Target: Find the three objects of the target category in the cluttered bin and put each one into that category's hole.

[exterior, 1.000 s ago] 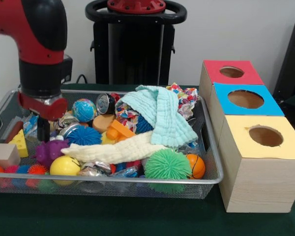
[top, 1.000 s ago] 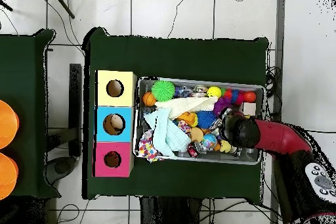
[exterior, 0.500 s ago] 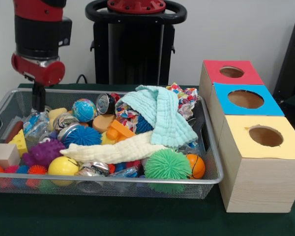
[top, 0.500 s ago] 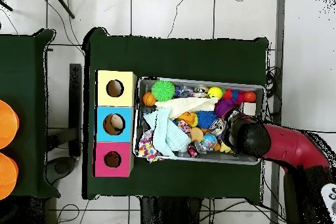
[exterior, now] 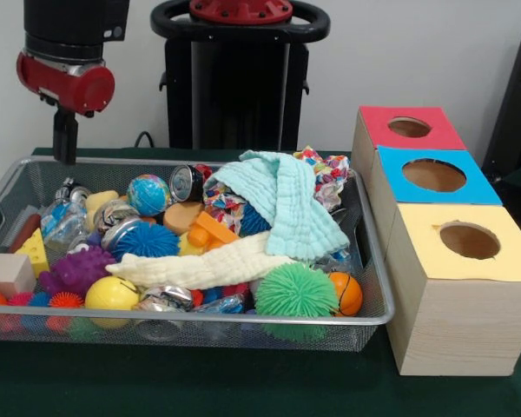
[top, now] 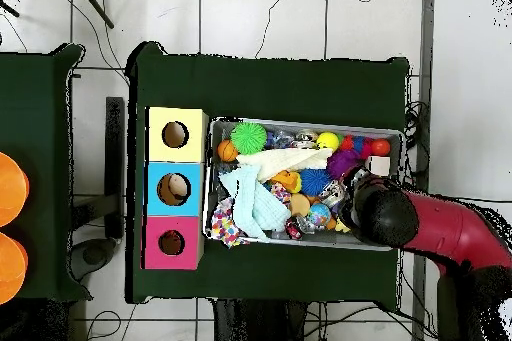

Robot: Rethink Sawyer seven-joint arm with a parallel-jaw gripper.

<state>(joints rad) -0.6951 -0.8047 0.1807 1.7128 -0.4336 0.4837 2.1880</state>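
A green tabletop carries a mesh bin of toys and cloths, with three boxes beside it: red, blue and yellow, each with a hole on top. The tool hangs above the bin's corner, holding nothing; whether it is open I cannot tell
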